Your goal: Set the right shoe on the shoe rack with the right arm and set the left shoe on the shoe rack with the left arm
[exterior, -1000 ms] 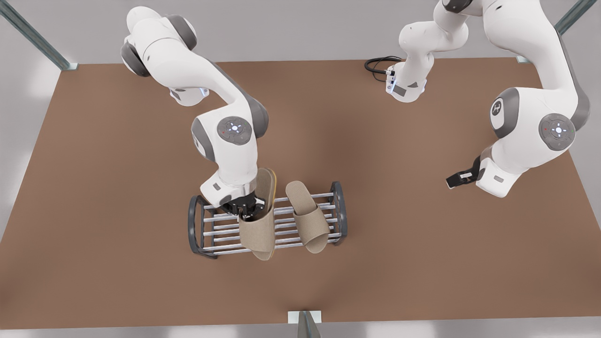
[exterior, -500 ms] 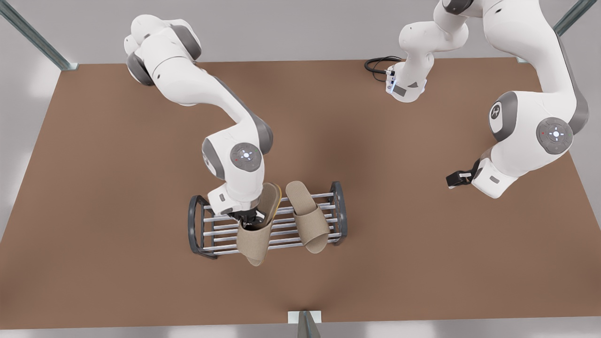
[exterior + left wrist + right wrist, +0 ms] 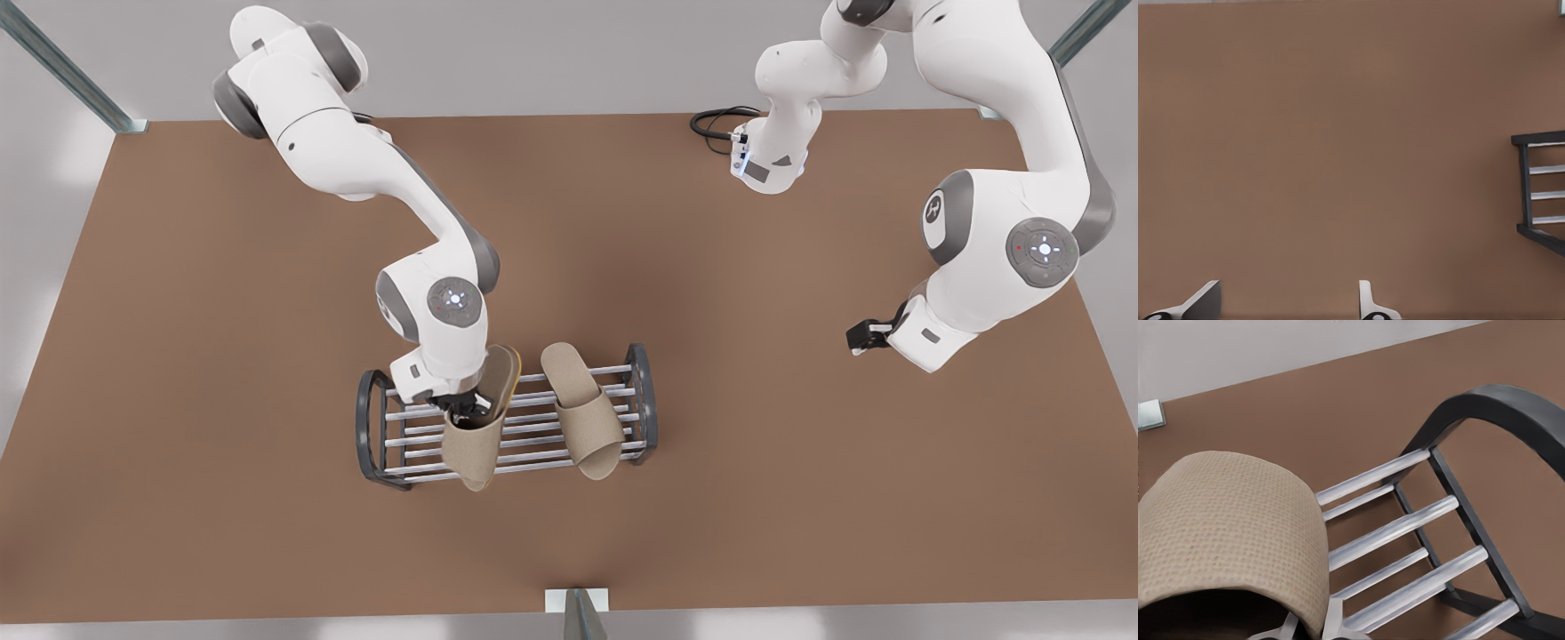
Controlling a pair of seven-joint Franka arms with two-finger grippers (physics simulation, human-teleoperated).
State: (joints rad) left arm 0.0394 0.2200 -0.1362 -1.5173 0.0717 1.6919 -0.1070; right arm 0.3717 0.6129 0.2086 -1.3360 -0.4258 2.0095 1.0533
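Pinched on the right shoe (image 3: 471, 442) over the shoe rack (image 3: 373, 425), the right gripper (image 3: 465, 408) likely must lower and release, while the left gripper (image 3: 859, 336) waits well away, fingers spread, left shoe (image 3: 582, 412) already racked.

We find no words, brand names or numbers to read anywhere. The one sign we can make out is a small white emblem on the grey joint cap (image 3: 933, 207) of the arm at the front view's right, too small to decipher.
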